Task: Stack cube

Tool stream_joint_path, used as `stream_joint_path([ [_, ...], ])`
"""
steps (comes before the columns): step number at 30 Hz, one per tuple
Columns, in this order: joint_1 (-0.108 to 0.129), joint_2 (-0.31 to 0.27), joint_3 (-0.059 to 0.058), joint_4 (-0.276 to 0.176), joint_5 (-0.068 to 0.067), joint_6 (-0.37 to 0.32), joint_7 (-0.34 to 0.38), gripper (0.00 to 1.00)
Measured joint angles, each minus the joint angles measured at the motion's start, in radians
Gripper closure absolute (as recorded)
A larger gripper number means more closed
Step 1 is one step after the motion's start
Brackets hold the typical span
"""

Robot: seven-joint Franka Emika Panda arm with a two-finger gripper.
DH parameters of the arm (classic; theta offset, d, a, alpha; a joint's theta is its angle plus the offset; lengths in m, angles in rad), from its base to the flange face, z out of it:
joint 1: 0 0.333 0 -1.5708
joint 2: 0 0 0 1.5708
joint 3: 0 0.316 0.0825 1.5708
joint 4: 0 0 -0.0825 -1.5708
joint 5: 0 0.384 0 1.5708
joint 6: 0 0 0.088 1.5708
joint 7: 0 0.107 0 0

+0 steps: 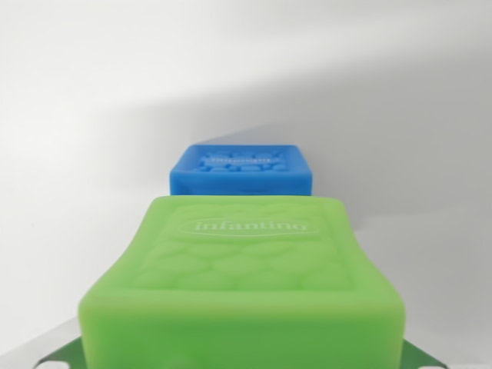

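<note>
Two cubes: a green cube (246, 284) and a blue cube (242, 171) are seen in the wrist view, on a white worktop (77, 154).
Green cube, look: soft, rounded edges are shown, and its upper face is embossed with a scale-like pattern and the word "infantino" inside an oval.
Green cube, place: the lower middle of the view is filled by it, close to the camera; its bottom edge is cut off by the frame.
Blue cube, look: a smaller-looking block with rounded corners and a raised pattern on top is seen; its lettering is too small to be read.
Blue cube, place: it is set behind the green cube, farther from the camera, partly hidden by the green cube's top edge.
Contact: whether the cubes touch cannot be told.
Claw: only the tips of both fingers are shown, one on each side of the green cube; whether they grip it cannot be told.
</note>
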Motion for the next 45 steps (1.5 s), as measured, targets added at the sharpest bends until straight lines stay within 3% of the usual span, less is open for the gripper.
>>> stream_joint_path([
  [20,-0.001,0.067,0.002,0.009,0.008,0.058,-0.006,1.0],
  [21,-0.001,0.067,0.002,0.009,0.008,0.058,-0.006,0.0],
  [45,-0.001,0.067,0.002,0.01,0.008,0.059,-0.007,0.0],
])
